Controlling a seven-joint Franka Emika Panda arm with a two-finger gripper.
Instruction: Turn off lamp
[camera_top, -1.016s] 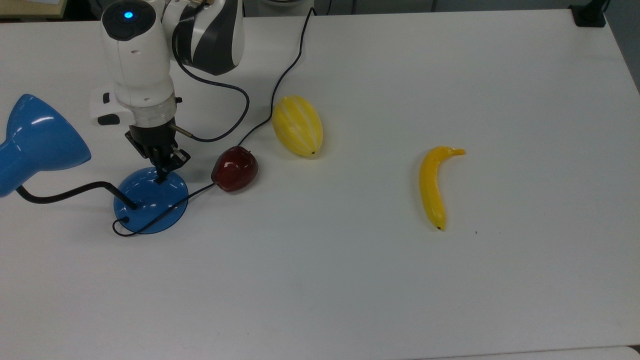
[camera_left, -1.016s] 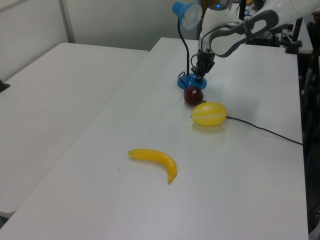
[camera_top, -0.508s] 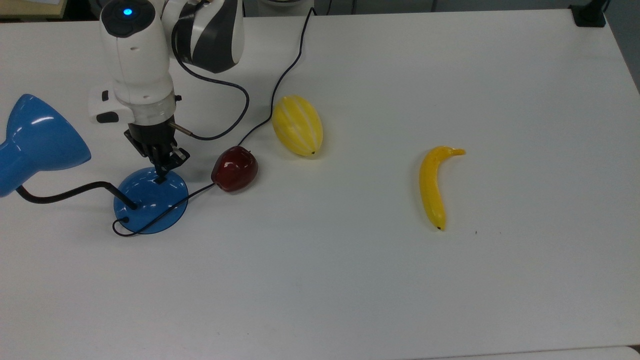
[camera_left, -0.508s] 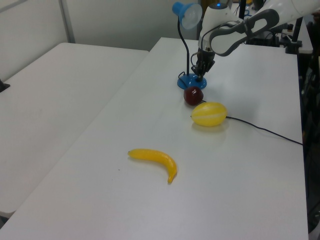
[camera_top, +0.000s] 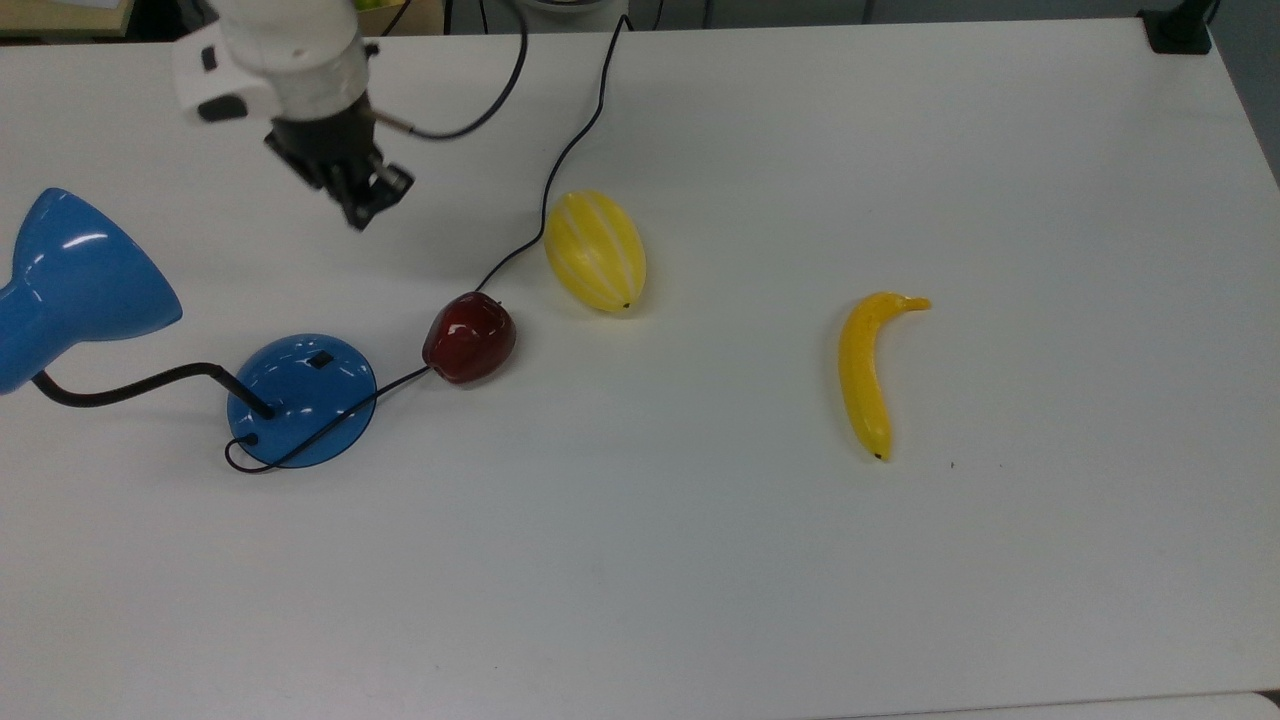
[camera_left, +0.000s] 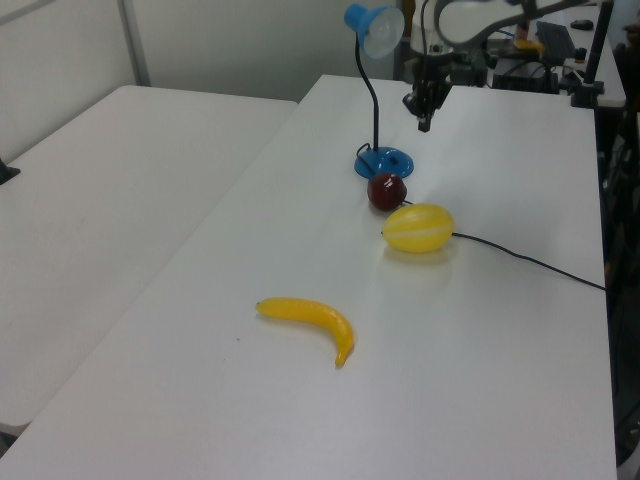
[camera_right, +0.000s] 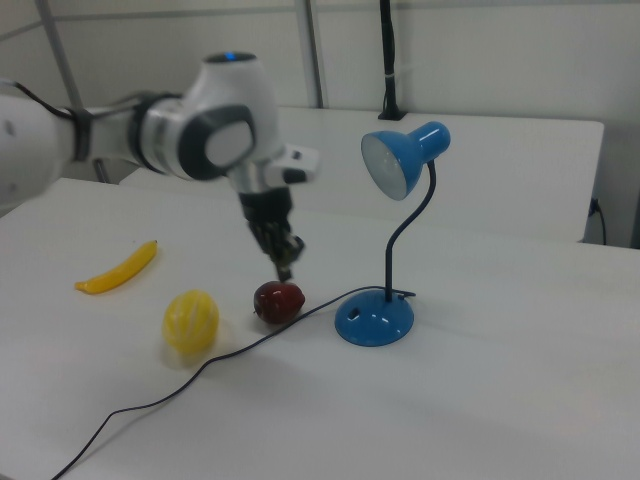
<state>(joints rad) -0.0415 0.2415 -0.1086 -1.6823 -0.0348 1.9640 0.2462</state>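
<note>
End effector (camera_top: 362, 205): raised clear of the table (camera_top: 760, 560), fingers pressed together, empty.
Lamp (camera_top: 300, 398): base at the top view's left, beside the apple (camera_top: 469, 338).
Switch (camera_top: 320, 360): lies below the end effector (toward the top view's bottom), well apart.

Lamp base (camera_top: 300, 400) top unobstructed; apple (camera_top: 470, 338) just beside.
</note>
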